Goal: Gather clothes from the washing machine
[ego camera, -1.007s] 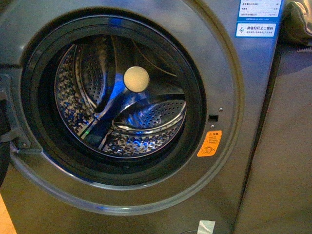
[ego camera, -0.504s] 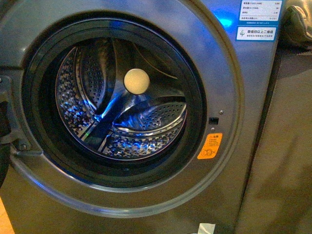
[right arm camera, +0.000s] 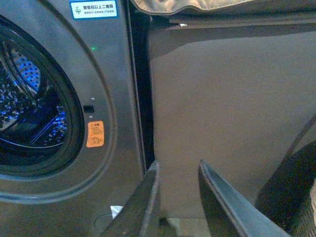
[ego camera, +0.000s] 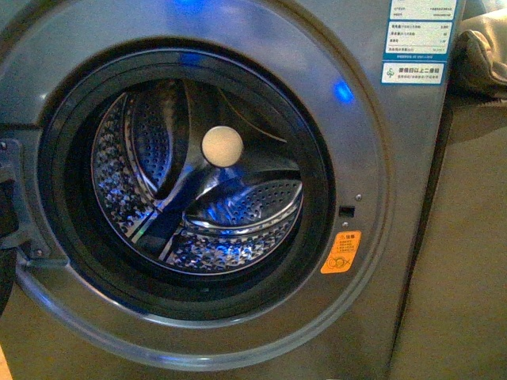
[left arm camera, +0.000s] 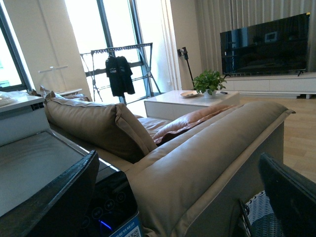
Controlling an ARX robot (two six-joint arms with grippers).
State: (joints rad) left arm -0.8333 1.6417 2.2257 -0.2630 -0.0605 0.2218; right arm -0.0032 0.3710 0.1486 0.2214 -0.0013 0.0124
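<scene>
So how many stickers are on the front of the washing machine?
2. A blue and white sticker sits at the upper right of the washing machine, and an orange sticker lies just right of the drum opening. Others may be out of view.

tan sofa (left arm camera: 197,163), pink cushion (left arm camera: 190,123) on seat | white coffee table (left arm camera: 190,101) with potted plant (left arm camera: 210,81) | dark TV (left arm camera: 266,44) over low white console (left arm camera: 274,85) | tall bright windows (left arm camera: 116,42), drying rack (left arm camera: 118,69) with dark shirt | pale wood floor (left arm camera: 298,136) | brown sofa back
</scene>
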